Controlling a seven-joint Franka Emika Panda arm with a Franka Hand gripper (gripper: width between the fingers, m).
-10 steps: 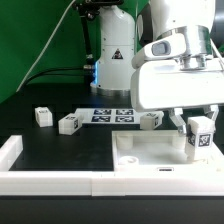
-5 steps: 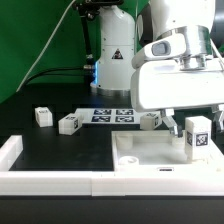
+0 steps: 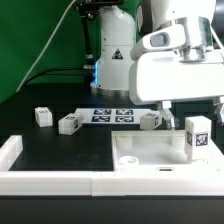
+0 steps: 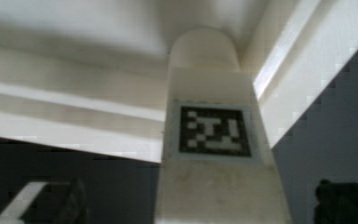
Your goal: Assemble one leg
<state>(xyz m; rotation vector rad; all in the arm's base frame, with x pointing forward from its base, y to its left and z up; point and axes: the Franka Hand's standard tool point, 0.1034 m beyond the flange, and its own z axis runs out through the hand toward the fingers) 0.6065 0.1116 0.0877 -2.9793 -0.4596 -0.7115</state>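
Standing upright on the right end of the square white panel (image 3: pixel 140 166), the leg (image 3: pixel 197 137) is sitting free under the open hand (image 3: pixel 195 108).

Going from the exterior view's left: two loose pegs (image 3: pixel 42 116) (image 3: pixel 68 123) are lying on the black tabletop (image 3: pixel 60 150) left of the panel, the marker board (image 3: pixel 112 114) is lying behind it, a third peg (image 3: pixel 150 121) is resting near its back edge, and the leg's tag is facing the camera. The hand is hovering over the leg, fingers (image 4: pixel 345 196) spread apart, gripping nothing.
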